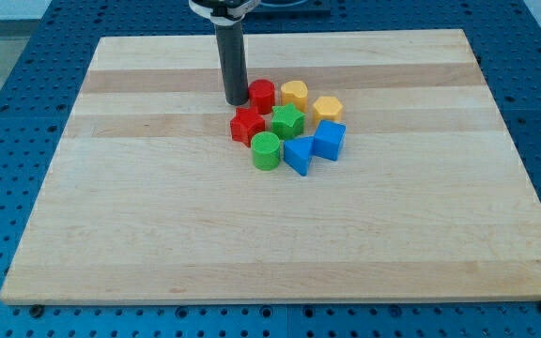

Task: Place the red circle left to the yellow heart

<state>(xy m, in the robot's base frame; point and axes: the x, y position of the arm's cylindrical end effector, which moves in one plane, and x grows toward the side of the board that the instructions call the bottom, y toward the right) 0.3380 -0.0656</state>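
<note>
The red circle (262, 96) is a short red cylinder near the board's upper middle. The yellow heart (294, 93) sits just to its right, almost touching it. My tip (237, 101) stands on the board right at the red circle's left side, touching or nearly touching it. The rod rises straight up to the view's top edge.
Other blocks cluster below: a red star (247, 124), a green star (287, 121), a yellow hexagon (327, 110), a green cylinder (266, 150), a blue triangle-like block (299, 155) and a blue cube-like block (329, 140). The wooden board (158, 235) lies on a blue perforated table.
</note>
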